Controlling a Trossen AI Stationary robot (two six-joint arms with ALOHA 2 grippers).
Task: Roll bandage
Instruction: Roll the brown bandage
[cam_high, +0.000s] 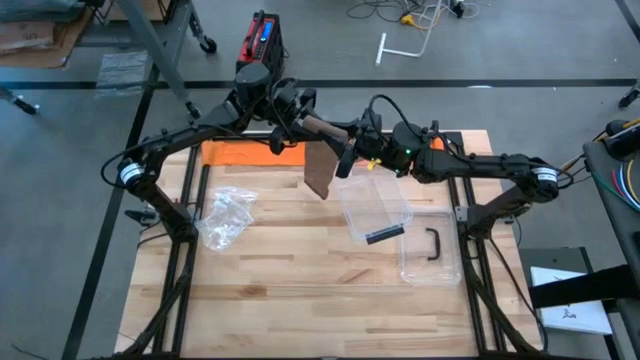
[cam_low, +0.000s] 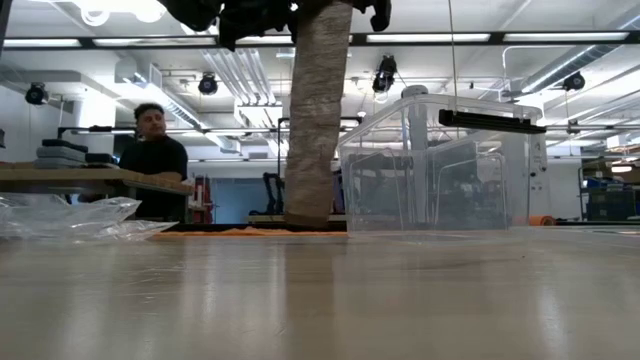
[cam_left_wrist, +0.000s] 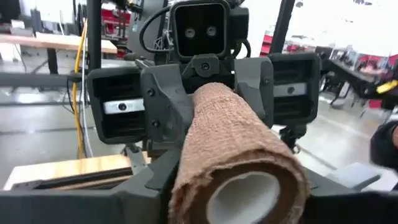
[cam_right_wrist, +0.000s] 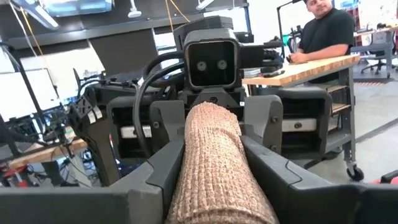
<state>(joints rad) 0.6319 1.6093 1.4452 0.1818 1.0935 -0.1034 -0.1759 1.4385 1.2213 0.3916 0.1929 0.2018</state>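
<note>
Bandage roll (cam_high: 322, 128), tan and wound on a white core, sits in mid-air over the far half of the table (cam_high: 300, 290), and we see it gripped from both ends. Nearest us in the low view lies bare wood, then a crumpled plastic bag (cam_high: 226, 216) to the left and a clear plastic bin (cam_high: 376, 210) to the right, its lid with a black handle (cam_high: 430, 250) beside it. Between them the bandage's loose tail (cam_high: 319, 170) hangs straight down, its end at the tabletop. An orange cloth (cam_high: 245, 152) lies along the far edge behind it.

We find the left gripper (cam_high: 296, 118) closed on one end of the roll, the right gripper (cam_high: 350, 140) closed on the other, fingers pressed to its sides. Both arms reach inward from the table's left and right sides, wrists level and facing each other. Beyond the table a person in a dark shirt (cam_low: 155, 160) stands at a workbench.
</note>
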